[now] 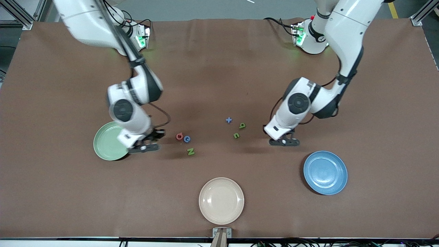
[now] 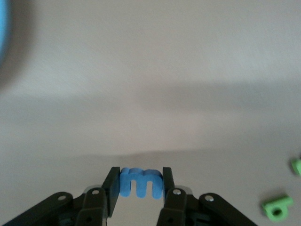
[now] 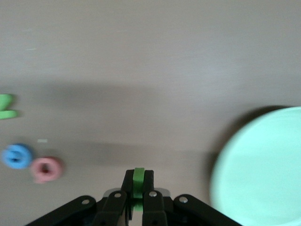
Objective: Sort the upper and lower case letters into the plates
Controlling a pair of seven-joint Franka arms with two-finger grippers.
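Note:
My left gripper (image 1: pixel 284 141) is shut on a blue letter m (image 2: pixel 141 182) and holds it over the table between the loose letters and the blue plate (image 1: pixel 325 172). My right gripper (image 1: pixel 144 147) is shut on a thin green letter (image 3: pixel 138 179), seen edge-on, over the table just beside the pale green plate (image 1: pixel 108 141). On the table lie a pink letter (image 1: pixel 179 136), a blue letter (image 1: pixel 187 139), a green N (image 1: pixel 190 151), a blue plus (image 1: pixel 228 120) and two green letters (image 1: pixel 242 125) (image 1: pixel 236 136). Both plates look empty.
A beige plate (image 1: pixel 221 200) sits at the table's edge nearest the front camera, in the middle. The left wrist view shows two green letters (image 2: pixel 278 207) and the blue plate's rim (image 2: pixel 2 28). The right wrist view shows the pale green plate (image 3: pixel 263 169).

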